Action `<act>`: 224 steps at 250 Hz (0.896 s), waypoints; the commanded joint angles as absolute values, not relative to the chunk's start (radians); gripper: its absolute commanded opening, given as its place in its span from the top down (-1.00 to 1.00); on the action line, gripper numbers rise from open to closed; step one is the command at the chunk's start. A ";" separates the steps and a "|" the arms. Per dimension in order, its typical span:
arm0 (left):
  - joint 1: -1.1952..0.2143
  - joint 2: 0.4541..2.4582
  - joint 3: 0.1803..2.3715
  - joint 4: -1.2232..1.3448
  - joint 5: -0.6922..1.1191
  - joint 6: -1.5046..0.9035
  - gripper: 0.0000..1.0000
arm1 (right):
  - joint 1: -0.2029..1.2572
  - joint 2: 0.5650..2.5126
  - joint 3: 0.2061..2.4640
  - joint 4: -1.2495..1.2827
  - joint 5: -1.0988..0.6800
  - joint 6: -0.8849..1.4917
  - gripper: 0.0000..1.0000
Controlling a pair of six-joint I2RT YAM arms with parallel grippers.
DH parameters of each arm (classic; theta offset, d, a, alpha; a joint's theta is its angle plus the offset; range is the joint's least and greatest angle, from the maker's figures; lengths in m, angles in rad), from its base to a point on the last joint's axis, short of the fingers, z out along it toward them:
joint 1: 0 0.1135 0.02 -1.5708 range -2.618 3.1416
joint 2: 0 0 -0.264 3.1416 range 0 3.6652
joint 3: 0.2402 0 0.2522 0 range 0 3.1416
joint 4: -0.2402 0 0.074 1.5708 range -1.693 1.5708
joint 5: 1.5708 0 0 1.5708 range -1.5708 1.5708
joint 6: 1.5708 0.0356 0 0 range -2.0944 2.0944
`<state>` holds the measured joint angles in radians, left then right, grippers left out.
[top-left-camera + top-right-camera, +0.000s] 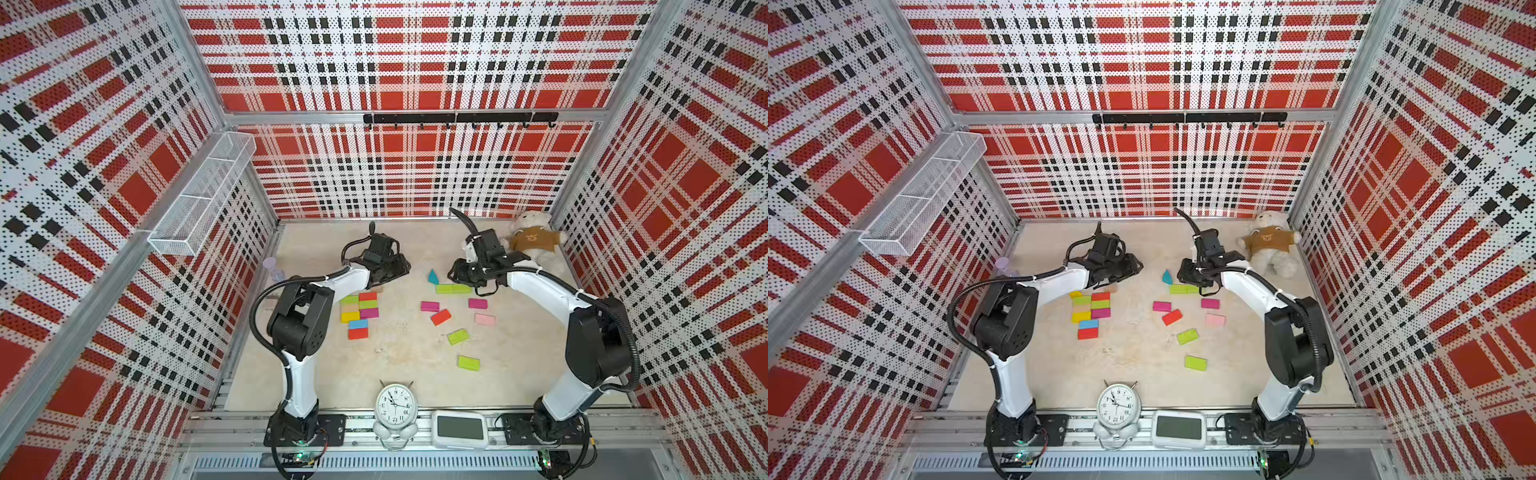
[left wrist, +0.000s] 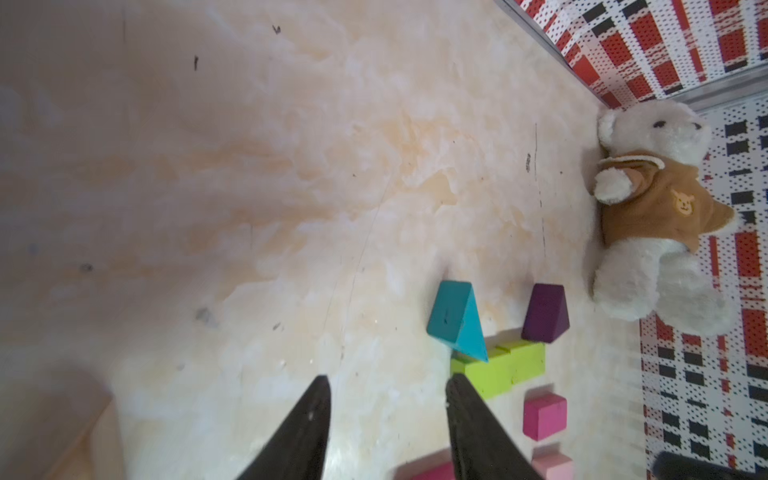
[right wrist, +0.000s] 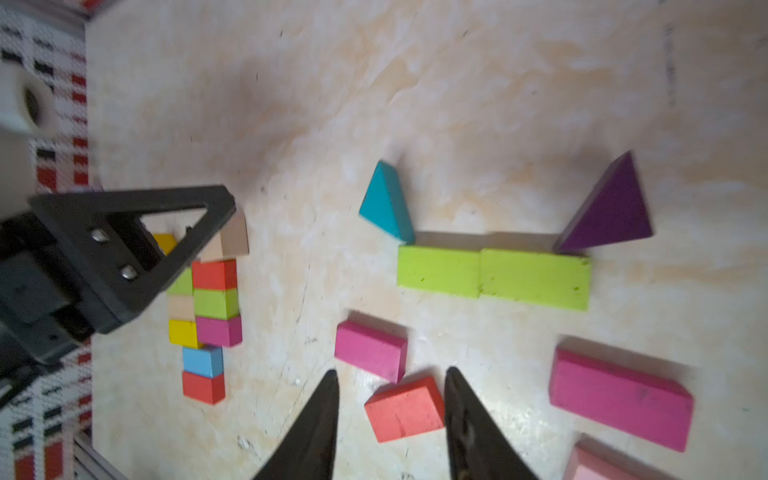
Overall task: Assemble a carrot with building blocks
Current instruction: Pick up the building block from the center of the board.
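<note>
The building blocks lie on the marble table top. A tight stack of red, lime, magenta, yellow, blue and tan blocks [image 1: 358, 313] sits at the left, with my left gripper [image 1: 392, 272] above its far end. That gripper [image 2: 388, 382] is open and holds nothing. Two lime blocks [image 3: 492, 276] lie end to end, a teal wedge [image 3: 386, 203] and a purple wedge [image 3: 611, 212] at their far corners. My right gripper [image 3: 391, 374] hovers open there. A loose red block [image 3: 405, 409] on the table shows between its fingers, ungripped. In both top views that gripper hides the purple wedge.
Loose magenta [image 1: 429, 306], pink [image 1: 484, 319] and lime [image 1: 469, 363] blocks lie scattered right of centre. A teddy bear [image 1: 534, 241] sits in the far right corner. An alarm clock [image 1: 395, 405] and a white display [image 1: 460, 428] stand at the front edge. A wire basket [image 1: 203, 195] hangs on the left wall.
</note>
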<state>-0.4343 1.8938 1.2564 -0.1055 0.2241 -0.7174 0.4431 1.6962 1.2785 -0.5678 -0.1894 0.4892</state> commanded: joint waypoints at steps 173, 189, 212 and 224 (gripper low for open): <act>-0.167 1.324 0.830 -0.015 0.317 -0.788 -0.10 | 0.724 1.995 1.495 -0.783 0.174 0.621 -0.64; -0.165 1.330 0.824 -0.013 0.325 -0.786 -0.10 | 0.726 2.005 1.512 -0.795 0.179 0.621 -0.63; -0.165 1.348 0.819 -0.001 0.335 -0.788 -0.09 | 0.726 2.025 1.533 -0.810 0.179 0.621 -0.61; -0.164 1.356 0.818 0.007 0.343 -0.792 -0.09 | 0.727 2.038 1.542 -0.813 0.178 0.619 -0.58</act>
